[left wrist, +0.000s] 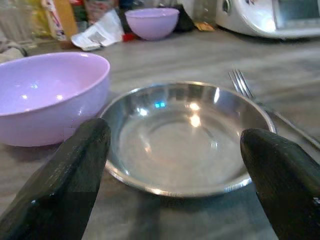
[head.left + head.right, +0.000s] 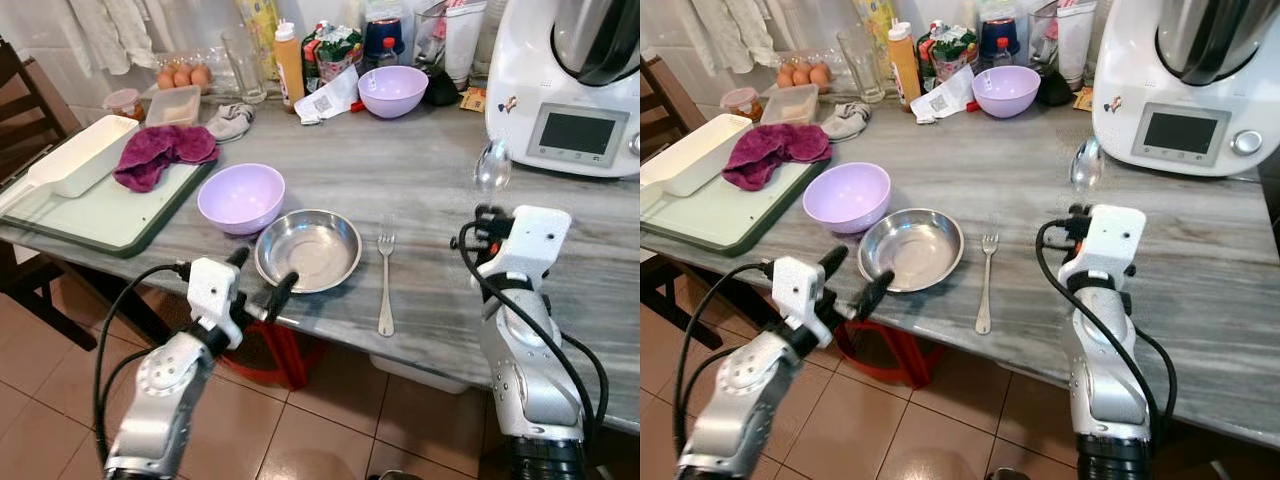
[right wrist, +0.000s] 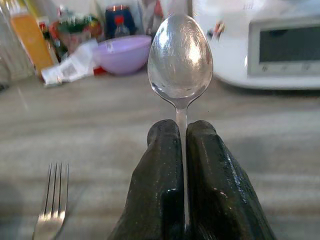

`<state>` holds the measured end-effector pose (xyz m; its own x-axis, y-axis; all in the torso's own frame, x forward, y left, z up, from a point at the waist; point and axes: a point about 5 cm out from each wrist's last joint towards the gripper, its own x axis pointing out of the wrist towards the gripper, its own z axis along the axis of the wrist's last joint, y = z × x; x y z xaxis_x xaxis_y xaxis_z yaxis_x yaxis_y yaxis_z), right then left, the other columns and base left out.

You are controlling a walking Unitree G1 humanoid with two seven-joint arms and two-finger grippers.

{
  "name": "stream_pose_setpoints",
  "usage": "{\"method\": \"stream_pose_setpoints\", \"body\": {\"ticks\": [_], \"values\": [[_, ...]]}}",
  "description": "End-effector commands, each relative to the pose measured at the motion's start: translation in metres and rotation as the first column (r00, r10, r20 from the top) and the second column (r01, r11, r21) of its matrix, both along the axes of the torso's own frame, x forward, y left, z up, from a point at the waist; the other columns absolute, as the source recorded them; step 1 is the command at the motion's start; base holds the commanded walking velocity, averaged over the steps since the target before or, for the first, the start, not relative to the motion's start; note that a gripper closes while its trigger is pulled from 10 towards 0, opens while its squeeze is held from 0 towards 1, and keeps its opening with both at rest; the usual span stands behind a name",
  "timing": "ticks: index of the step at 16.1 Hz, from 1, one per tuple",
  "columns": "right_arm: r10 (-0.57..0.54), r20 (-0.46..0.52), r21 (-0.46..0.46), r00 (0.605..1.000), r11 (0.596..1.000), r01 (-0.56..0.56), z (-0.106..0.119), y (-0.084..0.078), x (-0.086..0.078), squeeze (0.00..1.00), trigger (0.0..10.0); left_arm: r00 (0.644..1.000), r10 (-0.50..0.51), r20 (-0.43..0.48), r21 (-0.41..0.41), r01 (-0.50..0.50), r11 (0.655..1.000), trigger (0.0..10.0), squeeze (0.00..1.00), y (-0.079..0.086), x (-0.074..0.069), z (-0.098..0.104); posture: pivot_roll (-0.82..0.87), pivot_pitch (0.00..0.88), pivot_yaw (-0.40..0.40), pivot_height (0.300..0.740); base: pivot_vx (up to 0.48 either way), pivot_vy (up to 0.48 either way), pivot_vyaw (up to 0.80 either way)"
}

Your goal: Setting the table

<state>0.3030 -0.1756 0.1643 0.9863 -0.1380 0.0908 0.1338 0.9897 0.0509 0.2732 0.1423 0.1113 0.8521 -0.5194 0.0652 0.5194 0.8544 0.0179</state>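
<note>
Spoon [image 3: 180, 57] stands upright, its handle pinched between the closed fingers of the right gripper [image 3: 181, 142], bowl end up, above the grey table [image 2: 420, 180] at 3 o'clock from the fork [image 2: 385, 280]. Steel bowl [image 2: 308, 248]: nothing inside. Lilac bowl [image 2: 240, 196] touching it at 10 o'clock, empty. Left gripper [image 2: 262, 280] spread wide, holding nothing, at the steel bowl's near rim, forearm angled up from below the table edge.

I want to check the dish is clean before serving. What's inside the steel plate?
Nothing: the steel plate shows only a bare, shiny bottom with light reflections. The table under it is bare.
</note>
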Motion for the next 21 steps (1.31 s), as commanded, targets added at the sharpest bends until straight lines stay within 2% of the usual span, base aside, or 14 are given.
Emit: {"method": "stream_pose_setpoints", "body": {"ticks": [1,4,10,15,17,19,21], "values": [[0.024,-0.03,-0.002,0.999,1.0,-0.024,-0.003,0.004,-0.002,0.0,10.0,0.999,-0.033,0.012,0.016,0.033,0.999,10.0,0.0,0.002,-0.004,0.002,-0.2,0.119,0.1,0.74,0.0,0.0,0.0],[0.072,-0.148,0.038,0.986,0.997,-0.068,-0.022,0.01,-0.009,0.0,10.0,0.996,-0.093,-0.004,0.02,0.093,0.995,10.0,0.0,0.003,-0.01,-0.001,-0.21,0.124,0.1,0.74,0.0,0.0,0.0],[0.166,-0.225,0.054,0.96,0.986,-0.158,-0.032,0.029,-0.023,0.0,10.0,0.992,-0.128,-0.013,0.013,0.128,0.992,10.0,0.0,0.001,-0.011,-0.002,-0.21,0.127,0.102,0.74,0.0,0.0,0.0],[0.151,-0.294,0.047,0.944,0.989,-0.143,-0.044,0.027,-0.033,0.0,10.0,0.988,-0.151,-0.017,0.009,0.151,0.989,10.0,0.0,-0.002,-0.011,-0.003,-0.21,0.131,0.104,0.74,0.0,0.0,0.0],[0.143,-0.301,0.044,0.943,0.99,-0.136,-0.045,0.026,-0.034,0.0,10.0,0.982,-0.186,-0.005,-0.012,0.186,0.982,10.0,0.0,-0.005,-0.013,-0.002,-0.21,0.134,0.106,0.74,0.0,0.0,0.0],[0.115,-0.311,0.042,0.943,0.993,-0.107,-0.047,0.021,-0.032,0.0,10.0,0.962,-0.273,-0.002,-0.037,0.273,0.961,10.0,0.0,-0.01,-0.02,0.0,-0.22,0.132,0.108,0.74,0.0,0.0,0.0],[0.108,-0.311,0.04,0.944,0.994,-0.101,-0.046,0.02,-0.031,0.0,10.0,0.949,-0.314,-0.016,-0.041,0.313,0.949,10.0,0.0,-0.013,-0.022,-0.001,-0.22,0.13,0.109,0.74,0.0,0.0,0.0]]}}
